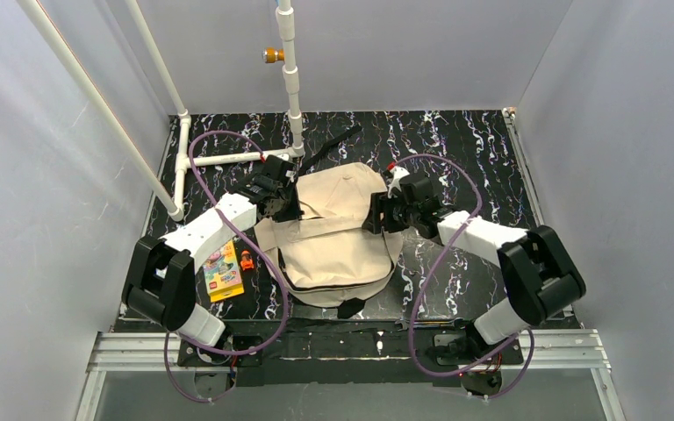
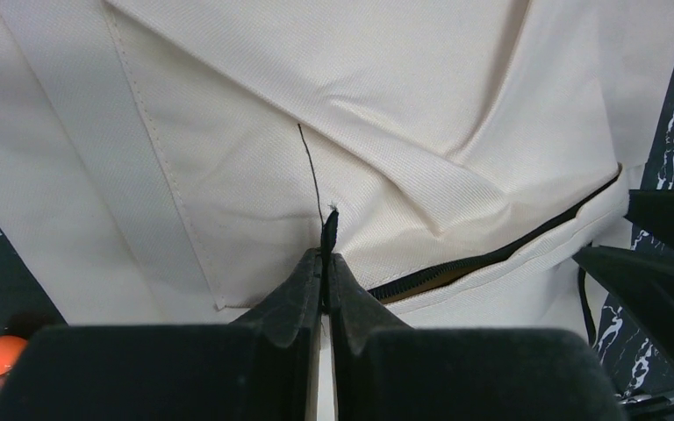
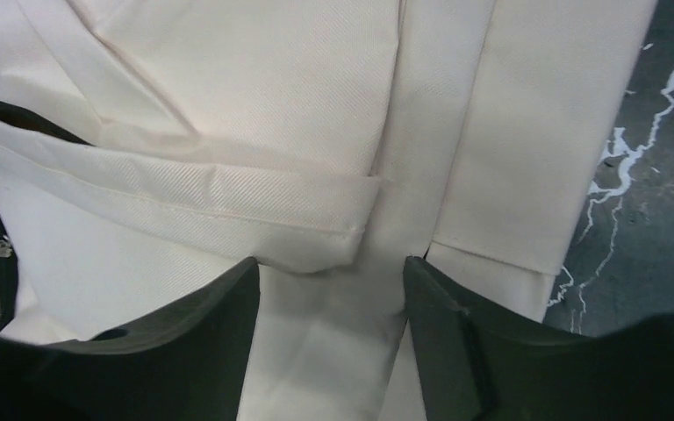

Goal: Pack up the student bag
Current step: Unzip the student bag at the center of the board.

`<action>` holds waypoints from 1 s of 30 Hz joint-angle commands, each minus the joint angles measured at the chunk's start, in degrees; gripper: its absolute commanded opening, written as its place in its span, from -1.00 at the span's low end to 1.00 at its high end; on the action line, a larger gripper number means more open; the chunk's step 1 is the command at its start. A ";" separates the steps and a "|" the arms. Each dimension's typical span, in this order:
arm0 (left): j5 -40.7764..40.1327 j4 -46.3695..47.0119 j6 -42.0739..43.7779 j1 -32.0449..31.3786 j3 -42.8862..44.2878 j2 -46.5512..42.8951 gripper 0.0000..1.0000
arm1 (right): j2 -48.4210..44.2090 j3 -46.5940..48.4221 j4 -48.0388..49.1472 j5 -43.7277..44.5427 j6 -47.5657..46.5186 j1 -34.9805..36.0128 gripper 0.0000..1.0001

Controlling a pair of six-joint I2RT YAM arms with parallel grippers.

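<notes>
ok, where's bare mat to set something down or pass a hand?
Free: mat between student bag and right wall, out to the far-right corner. Crowded: left of the bag, with book, orange toy, pipe frame; left gripper and right gripper flank the bag.

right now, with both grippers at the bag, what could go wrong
The left gripper is shut on only the thin black zip pull, so it could slip free under a tug.
The right gripper stands open around a fold of the student bag, gripping nothing; a tug might drag the whole bag instead of opening it.
</notes>
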 commanded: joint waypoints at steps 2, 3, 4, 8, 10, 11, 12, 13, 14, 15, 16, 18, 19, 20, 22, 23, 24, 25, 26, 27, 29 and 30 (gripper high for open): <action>2.49 -0.36 1.33 0.43 -0.09 -1.03 -1.00 | 5.11 -0.82 10.53 -3.64 3.15 -0.53 0.19; 2.64 -0.23 1.43 0.44 -0.26 -0.99 -1.00 | 6.09 -0.82 12.04 -3.93 3.37 -0.53 0.14; 2.69 -0.20 1.52 0.44 -0.27 -0.82 -1.00 | 6.96 -0.46 12.49 -4.04 3.17 -0.53 0.12; 3.29 -0.03 1.24 0.39 -0.64 -0.38 -1.00 | 6.01 -0.98 12.65 -2.10 0.55 -0.53 0.35; 3.31 0.63 1.18 0.44 -1.07 -0.23 -1.00 | 4.22 -2.52 15.11 -0.78 0.80 -0.53 0.59; 4.59 0.75 1.18 0.44 -1.12 -0.16 -1.00 | 4.15 -2.95 16.79 -0.55 1.42 -0.53 0.64; 5.22 0.78 1.18 0.44 -1.06 0.08 -1.00 | 4.94 -2.84 18.20 -1.27 2.07 -0.53 0.63; 5.47 0.80 1.24 0.39 -0.97 0.29 -1.00 | 6.79 -2.10 18.96 -2.41 2.94 -0.53 0.54; 5.58 0.67 1.22 0.43 -0.79 0.52 -1.00 | 8.52 -0.79 18.22 -3.34 3.59 -0.53 0.36; 5.57 0.35 1.23 0.44 -0.49 0.66 -1.00 | 10.00 0.45 17.16 -3.78 3.84 -0.53 0.17; 5.67 0.05 1.18 0.44 -0.28 0.82 -1.00 | 10.93 0.85 17.28 -4.11 4.09 -0.53 0.01; 5.66 -0.02 1.18 0.44 -0.22 0.81 -1.00 | 11.23 0.36 17.44 -2.23 4.68 -0.53 -0.28; 5.29 -0.08 1.18 0.44 -0.17 0.78 -1.00 | 10.92 -0.19 17.41 -0.97 4.97 -0.53 -0.47; 4.66 -0.21 1.18 0.44 -0.21 0.70 -1.00 | 10.60 -0.89 17.41 0.38 5.49 -0.53 -0.72; 2.47 -0.59 1.13 0.46 -0.50 0.61 -1.00 | 9.34 -2.96 17.10 4.07 7.29 -0.53 -0.97; 1.26 -0.89 0.84 0.64 -0.70 0.53 -1.00 | 8.65 -4.79 18.08 5.51 8.37 -0.53 -0.97; 0.75 -1.19 0.63 0.88 -0.88 0.47 -1.00 | 7.87 -6.84 19.55 6.66 9.44 -0.53 -0.97; 0.50 -1.47 0.46 1.14 -0.98 0.43 -1.00 | 7.12 -9.00 20.60 8.24 10.75 -0.53 -0.97; 0.15 -1.62 0.33 1.28 -1.11 0.30 -1.00 | 6.48 -11.16 21.77 9.76 12.29 -0.53 -0.97; -0.30 -1.79 0.11 1.41 -1.17 0.15 -1.00 | 5.79 -13.71 22.62 11.89 13.91 -0.53 -0.97; -1.53 -2.21 -0.31 1.62 -1.34 -0.28 -1.00 | 4.72 -16.79 24.47 14.26 16.28 -0.54 -0.97; -2.29 -2.48 -0.58 1.66 -1.38 -0.76 -1.00 | 4.46 -17.68 24.94 14.87 17.11 -0.53 -0.97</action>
